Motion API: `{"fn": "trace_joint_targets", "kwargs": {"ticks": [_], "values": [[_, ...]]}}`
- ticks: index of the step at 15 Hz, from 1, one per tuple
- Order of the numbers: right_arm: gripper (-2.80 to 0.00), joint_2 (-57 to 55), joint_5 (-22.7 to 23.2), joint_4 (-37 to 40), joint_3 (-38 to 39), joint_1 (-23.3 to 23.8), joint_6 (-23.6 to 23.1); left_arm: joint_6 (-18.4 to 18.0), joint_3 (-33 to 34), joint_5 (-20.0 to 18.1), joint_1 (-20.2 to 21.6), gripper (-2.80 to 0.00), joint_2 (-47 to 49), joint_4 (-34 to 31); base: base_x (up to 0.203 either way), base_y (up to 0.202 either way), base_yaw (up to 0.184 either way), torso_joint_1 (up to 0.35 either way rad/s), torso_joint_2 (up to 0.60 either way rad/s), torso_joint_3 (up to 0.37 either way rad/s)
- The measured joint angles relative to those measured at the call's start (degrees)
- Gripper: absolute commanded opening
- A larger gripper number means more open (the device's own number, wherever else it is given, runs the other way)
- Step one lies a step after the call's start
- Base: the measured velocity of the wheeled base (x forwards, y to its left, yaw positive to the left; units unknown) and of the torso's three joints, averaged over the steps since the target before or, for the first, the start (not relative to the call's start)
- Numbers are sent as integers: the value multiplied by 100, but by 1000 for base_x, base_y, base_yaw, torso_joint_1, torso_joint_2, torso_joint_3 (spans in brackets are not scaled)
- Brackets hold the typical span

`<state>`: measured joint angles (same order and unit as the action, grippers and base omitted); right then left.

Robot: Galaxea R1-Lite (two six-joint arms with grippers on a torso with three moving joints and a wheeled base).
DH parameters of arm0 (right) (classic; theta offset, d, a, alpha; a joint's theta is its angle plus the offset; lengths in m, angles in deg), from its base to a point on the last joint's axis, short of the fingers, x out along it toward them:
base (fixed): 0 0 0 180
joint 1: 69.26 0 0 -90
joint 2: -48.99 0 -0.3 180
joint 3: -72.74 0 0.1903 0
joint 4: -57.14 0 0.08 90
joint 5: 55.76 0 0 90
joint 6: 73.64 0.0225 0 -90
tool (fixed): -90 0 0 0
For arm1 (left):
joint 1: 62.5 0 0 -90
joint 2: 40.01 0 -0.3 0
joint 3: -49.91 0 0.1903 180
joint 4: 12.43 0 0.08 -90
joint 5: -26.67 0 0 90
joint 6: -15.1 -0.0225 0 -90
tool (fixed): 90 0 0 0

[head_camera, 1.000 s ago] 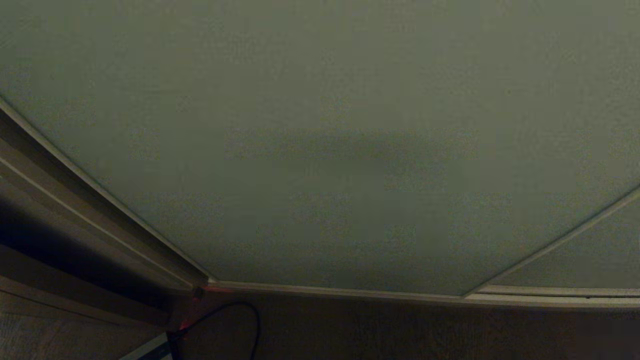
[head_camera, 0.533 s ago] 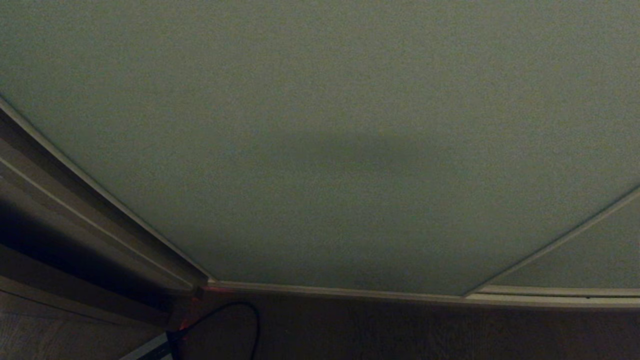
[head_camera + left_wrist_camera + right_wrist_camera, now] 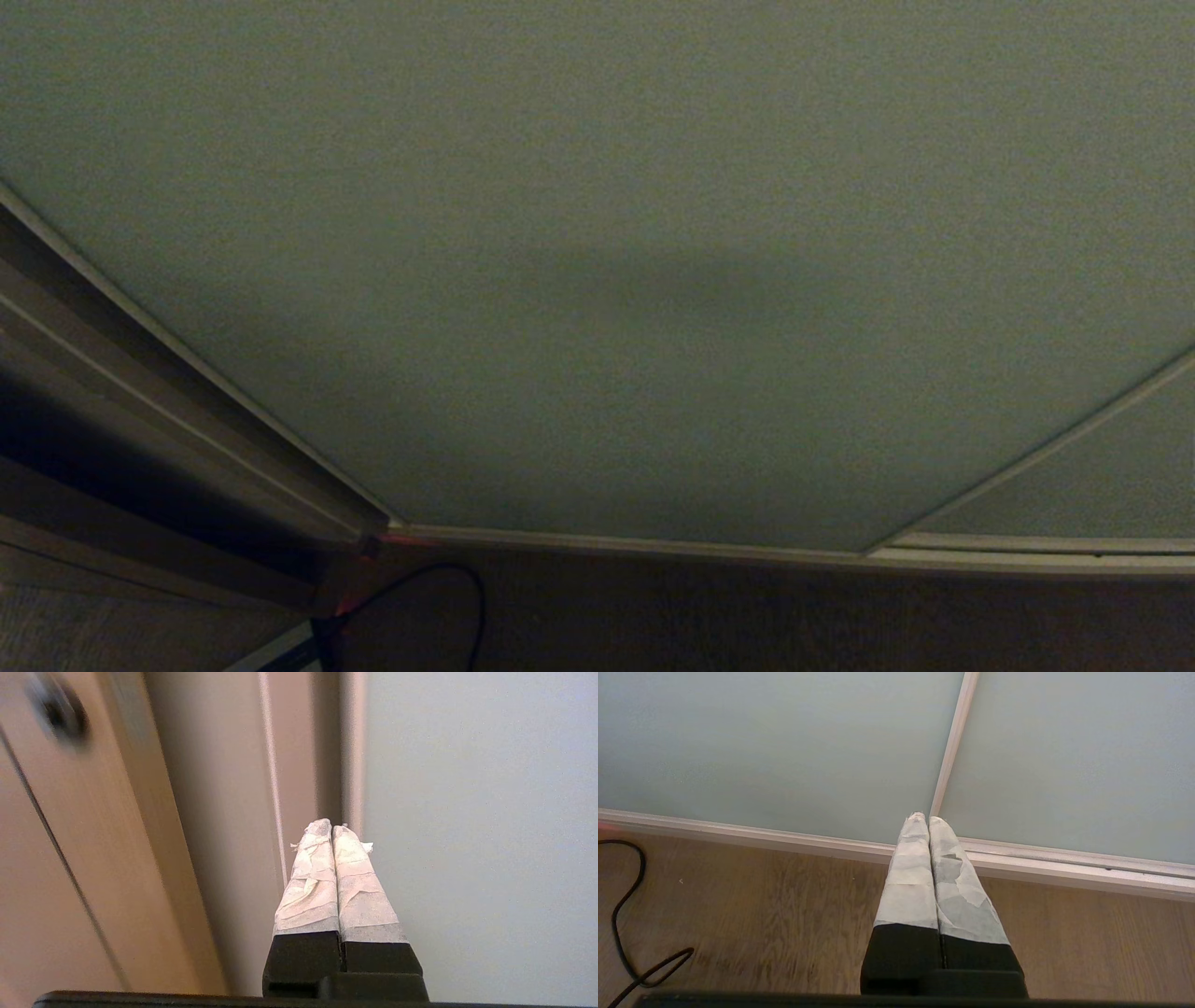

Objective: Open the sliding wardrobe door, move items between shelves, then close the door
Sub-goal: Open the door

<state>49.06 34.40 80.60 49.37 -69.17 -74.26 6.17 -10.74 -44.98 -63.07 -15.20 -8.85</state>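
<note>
One big door fills almost the whole head view. It is the sliding wardrobe door (image 3: 597, 233), flat and pale grey-green, and it is pulled across, so nothing inside the wardrobe can be seen. A thin pale frame runs round it. At the bottom it sits on a silver floor rail (image 3: 653, 544). On the right a second panel (image 3: 1102, 476) of the same colour stands just beside the door, with a thin strip between them.

On the left of the head view is a beige side wall (image 3: 112, 373) of the wardrobe, with a dark gap next to it. Below the rail is the dark wood floor (image 3: 747, 616). A black cable (image 3: 467, 597) loops on the floor near the door's left bottom corner, and a small red glow (image 3: 347, 605) shows by it.

No arm shows in the head view.

In the left wrist view, the left claw (image 3: 331, 828) is clenched, with its two taped fingers (image 3: 310, 882) pressed together and nothing between them. It points at the left edge of the door, where the pale frame meets the beige wall. A dark round spot (image 3: 58, 714) shows on the beige part, too blurred to tell what it is.

In the right wrist view, the right claw (image 3: 923, 817) is clenched too and empty. It points down at the rail, close to the strip between the two panels. The cable lies on the floor well apart from it.
</note>
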Motion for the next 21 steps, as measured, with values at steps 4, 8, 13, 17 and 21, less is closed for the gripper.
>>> {"fn": "trace_joint_targets", "kwargs": {"ticks": [4, 8, 13, 17, 21], "values": [[-280, 0, 0, 0, 0, 0, 2, -107, -938, 743, 2, -280, 1137, 1171, 0, 0, 0, 0, 0, 0], [-280, 0, -2, 0, 0, 0, 2, -157, -1191, 1127, 5, -280, 1733, 1268, 0, 0, 0, 0, 0, 0], [-280, 0, 0, 0, 0, 0, 2, -107, -1568, 1271, -2, -280, 2352, 1224, 0, 0, 0, 0, 0, 0], [-280, 0, 1, 0, 0, 0, 4, -109, -2142, 1259, 12, -280, 2776, 1157, 0, 0, 0, 0, 0, 0], [-280, 0, 0, 0, 0, 0, 5, 111, -2583, 832, 620, -280, 3232, 1032, 0, 0, 0, 0, 0, 0]]}}
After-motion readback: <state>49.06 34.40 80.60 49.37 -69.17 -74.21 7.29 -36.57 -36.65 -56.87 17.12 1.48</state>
